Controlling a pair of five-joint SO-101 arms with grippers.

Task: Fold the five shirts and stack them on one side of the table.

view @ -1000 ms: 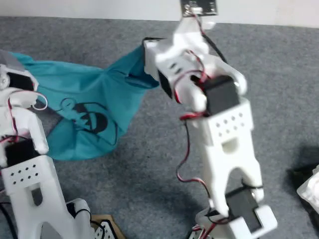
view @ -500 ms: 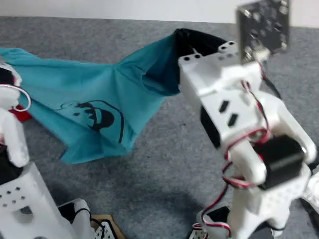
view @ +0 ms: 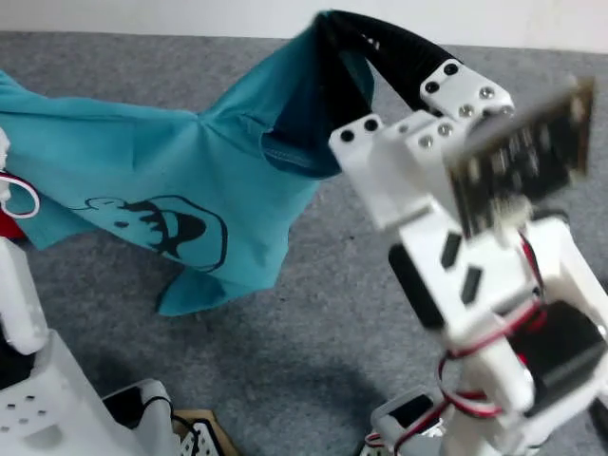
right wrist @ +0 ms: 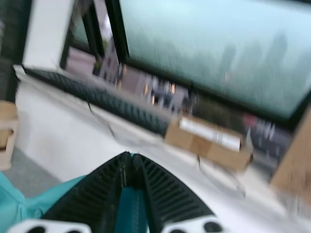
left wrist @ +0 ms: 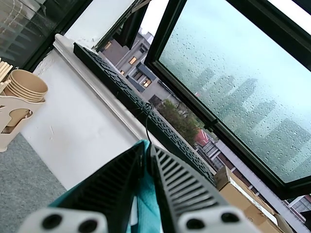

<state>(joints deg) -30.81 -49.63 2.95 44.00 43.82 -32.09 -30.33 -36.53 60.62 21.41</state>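
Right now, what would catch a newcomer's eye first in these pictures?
A teal shirt with a dark cartoon print hangs stretched above the grey table, one end held high by a white arm at the right of the high view. In the wrist views the left gripper and the right gripper are each shut on teal cloth, with a rain-spotted window behind.

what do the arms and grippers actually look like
Both are white plastic with small holes and black motors. In the high view one arm carries looping red and black wires and a dark circuit board. The left gripper and right gripper have black ribbed jaws tapering to a tip, on white bases with dark screw holes.
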